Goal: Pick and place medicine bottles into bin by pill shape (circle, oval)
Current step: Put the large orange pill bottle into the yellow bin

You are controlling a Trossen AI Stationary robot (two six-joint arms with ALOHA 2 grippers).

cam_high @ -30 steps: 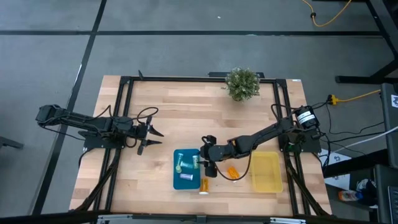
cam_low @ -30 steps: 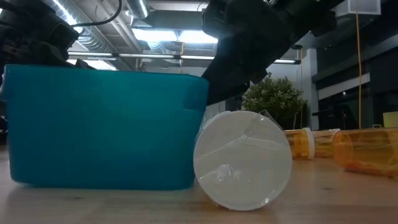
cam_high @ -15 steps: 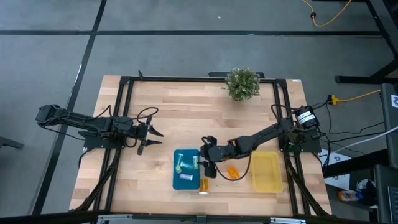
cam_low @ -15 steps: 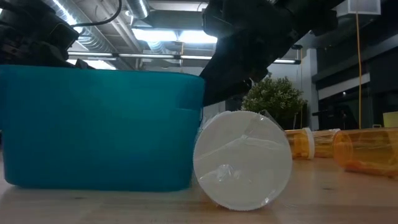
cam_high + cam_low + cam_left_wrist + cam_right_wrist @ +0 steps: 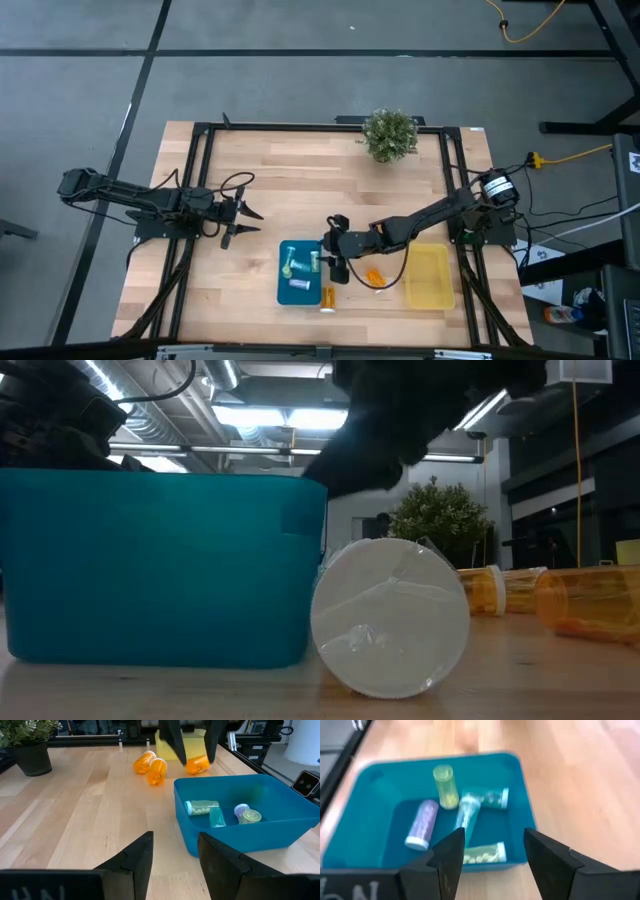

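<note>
Left gripper (image 5: pixel 240 222) waits spread, well left of the blue bin (image 5: pixel 284 290); the right gripper (image 5: pixel 336 266), released and empty, hangs at the bin's right rim; next, likely grasping an orange bottle (image 5: pixel 374 277) just right.

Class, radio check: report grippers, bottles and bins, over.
Right gripper open, empty, by blue bin. Left gripper open, parked at table's left. Pale bottles in blue bin; orange bottles on table; yellow bin looks empty.
</note>
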